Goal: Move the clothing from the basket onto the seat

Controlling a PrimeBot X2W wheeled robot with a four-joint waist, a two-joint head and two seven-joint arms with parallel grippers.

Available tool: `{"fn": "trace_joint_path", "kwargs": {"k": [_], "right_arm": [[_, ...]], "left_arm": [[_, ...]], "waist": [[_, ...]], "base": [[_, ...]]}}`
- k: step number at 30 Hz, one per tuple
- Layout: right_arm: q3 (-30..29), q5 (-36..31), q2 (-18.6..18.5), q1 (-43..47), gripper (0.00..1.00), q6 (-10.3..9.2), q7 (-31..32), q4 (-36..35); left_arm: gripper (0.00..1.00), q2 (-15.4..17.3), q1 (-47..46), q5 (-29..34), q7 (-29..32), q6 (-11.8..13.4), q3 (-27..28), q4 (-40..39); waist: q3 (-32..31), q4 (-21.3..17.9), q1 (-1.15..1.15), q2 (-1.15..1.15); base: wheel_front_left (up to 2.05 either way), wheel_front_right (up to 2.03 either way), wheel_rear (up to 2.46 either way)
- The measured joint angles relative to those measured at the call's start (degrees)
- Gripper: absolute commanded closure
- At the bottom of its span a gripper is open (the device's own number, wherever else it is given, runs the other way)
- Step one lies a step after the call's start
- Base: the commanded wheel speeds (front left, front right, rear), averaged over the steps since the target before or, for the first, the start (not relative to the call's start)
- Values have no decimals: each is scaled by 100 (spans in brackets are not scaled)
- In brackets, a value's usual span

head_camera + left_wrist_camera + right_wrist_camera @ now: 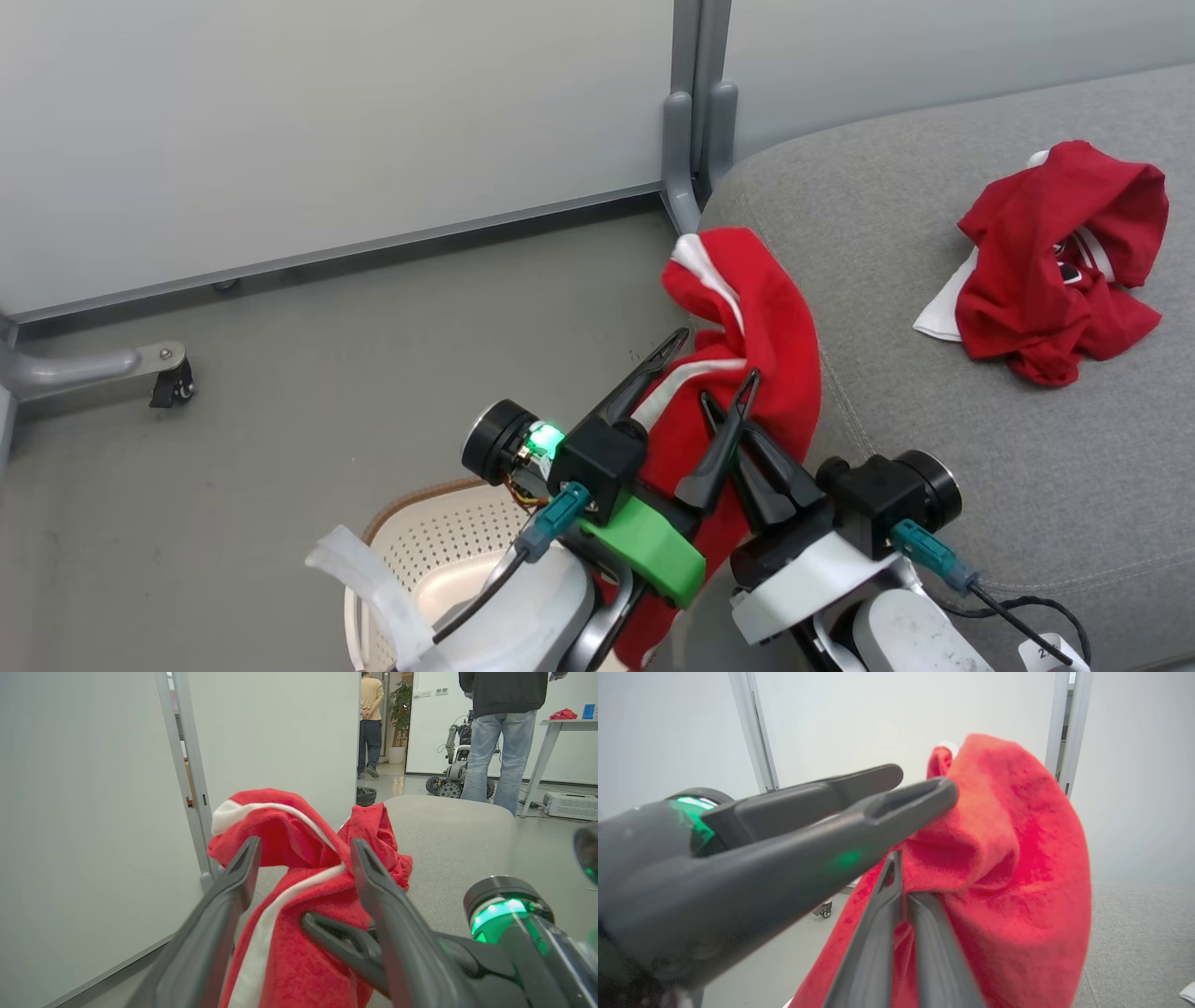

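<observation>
The grey seat (980,448) filled the right part of the head view, and one piece of the clothing (1046,271) lay on it already, crumpled, well in from the edge. The cream basket (439,537) stood on the floor below the seat's rounded corner. A second red garment (775,317) hung between them: its top stood up in the air in front of that corner and its lower end went down toward the basket. The left gripper (714,357) had its fingers wide apart, one on each side of a fold, not pressing it. The right gripper (711,403) had its fingers together, clamped on the red cloth just beside. The step in hand was probably to bring this garment fully onto the seat. To do it well, the left fingers should draw back straight, not hooking the cloth, and the right arm should lift until the hanging end is free of the corner, then release only well over the cushion.
</observation>
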Motion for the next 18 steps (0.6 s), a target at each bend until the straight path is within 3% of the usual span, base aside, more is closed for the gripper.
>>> {"fn": "trace_joint_path", "kwargs": {"k": [18], "right_arm": [[-98,22,-1,31,100,0,0,-15]], "left_arm": [[0,0,12,21,-1,0,115,38]], "waist": [[-50,-1,0,0]], "base": [[0,0,0]]}}
